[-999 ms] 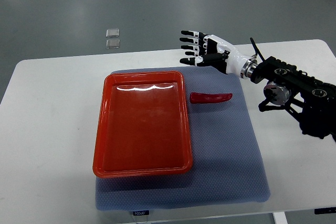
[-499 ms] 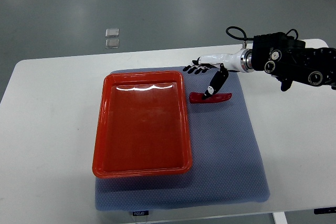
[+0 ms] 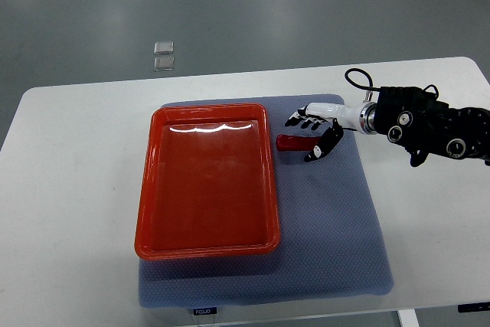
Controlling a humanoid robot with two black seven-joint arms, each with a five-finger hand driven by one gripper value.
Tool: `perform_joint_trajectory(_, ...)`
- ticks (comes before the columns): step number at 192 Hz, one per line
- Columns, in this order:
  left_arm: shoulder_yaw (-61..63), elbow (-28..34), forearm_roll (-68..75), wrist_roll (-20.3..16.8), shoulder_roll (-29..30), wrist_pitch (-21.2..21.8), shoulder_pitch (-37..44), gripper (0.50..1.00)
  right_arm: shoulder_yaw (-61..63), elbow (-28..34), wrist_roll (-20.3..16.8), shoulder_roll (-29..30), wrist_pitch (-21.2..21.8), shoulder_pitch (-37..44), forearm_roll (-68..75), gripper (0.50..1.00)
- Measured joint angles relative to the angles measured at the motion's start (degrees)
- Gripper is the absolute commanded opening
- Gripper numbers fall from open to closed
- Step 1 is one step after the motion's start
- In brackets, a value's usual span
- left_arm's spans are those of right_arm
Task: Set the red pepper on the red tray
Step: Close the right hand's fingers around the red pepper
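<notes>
The red pepper (image 3: 291, 143) lies on the blue-grey mat (image 3: 329, 220), just right of the red tray (image 3: 207, 181); only its left end shows. My right hand (image 3: 308, 137) hangs low over the pepper's right part and hides it. Its fingers (image 3: 300, 119) are spread on the far side and its thumb (image 3: 318, 151) reaches down on the near side. The hand straddles the pepper without closing on it. The tray holds nothing. My left arm is out of view.
The mat lies on a white table (image 3: 69, 189). Two small clear squares (image 3: 163, 55) sit on the floor beyond the table's far edge. The black right forearm (image 3: 429, 124) stretches over the table's right side.
My right hand has come down and toward me, from beyond the pepper to right over it. The forearm has dropped lower. The pepper has stayed in place.
</notes>
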Motion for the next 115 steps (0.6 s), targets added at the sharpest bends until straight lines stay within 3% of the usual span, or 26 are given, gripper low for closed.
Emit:
perform_joint_trajectory(44,0.0,0.0,0.0,0.0,0.0,0.0,0.0,1.0,0.0,-0.1,0.0,0.2,-1.0,-1.3,-1.1,0.797)
perform_joint_trajectory(71,0.0,0.0,0.0,0.0,0.0,0.0,0.0,1.0,0.0,-0.2,0.0,0.5,-1.2,-1.4,-1.3,0.754)
perform_joint_trajectory(88,0.0,0.0,0.0,0.0,0.0,0.0,0.0,1.0,0.0,-0.2,0.0,0.6,-1.3,-1.4,-1.4,0.686)
perform_joint_trajectory(115,0.0,0.1,0.0,0.0,0.0,0.0,0.0,1.0,-0.1,-0.3,0.0,0.9,-1.7,-1.5,-1.5,0.537)
